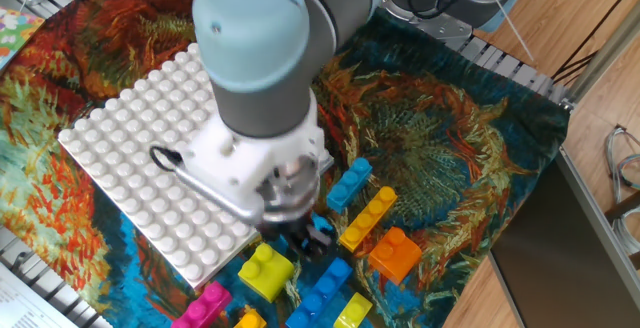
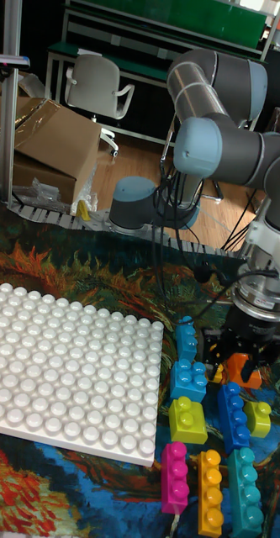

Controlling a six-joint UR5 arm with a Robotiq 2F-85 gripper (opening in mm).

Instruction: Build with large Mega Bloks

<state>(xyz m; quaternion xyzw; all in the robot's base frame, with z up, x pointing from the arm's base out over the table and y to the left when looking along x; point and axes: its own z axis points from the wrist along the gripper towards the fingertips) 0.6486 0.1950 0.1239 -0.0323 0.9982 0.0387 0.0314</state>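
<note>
My gripper [image 1: 308, 238] hangs open over the loose Mega Bloks beside the white baseplate [image 1: 130, 168], holding nothing. In the fixed view it hides most of a light blue two-by-two brick [image 2: 188, 380]. In the tall fixed view that brick lies free to the left of the gripper [image 2: 239, 357], and an orange brick [image 2: 240, 371] shows between the spread fingers. Around it lie a light blue long brick [image 1: 349, 183], a yellow long brick [image 1: 366, 218], the orange brick [image 1: 395, 253], a yellow-green brick [image 1: 265, 270], a dark blue long brick [image 1: 325, 288] and a pink brick [image 1: 205, 303].
The baseplate [image 2: 68, 370] has no bricks on it. More bricks lie at the front edge: an orange-yellow one [image 2: 209, 492], a teal one [image 2: 245, 492] and a small yellow-green one [image 2: 257, 418]. The robot base [image 2: 148, 206] stands behind the patterned cloth.
</note>
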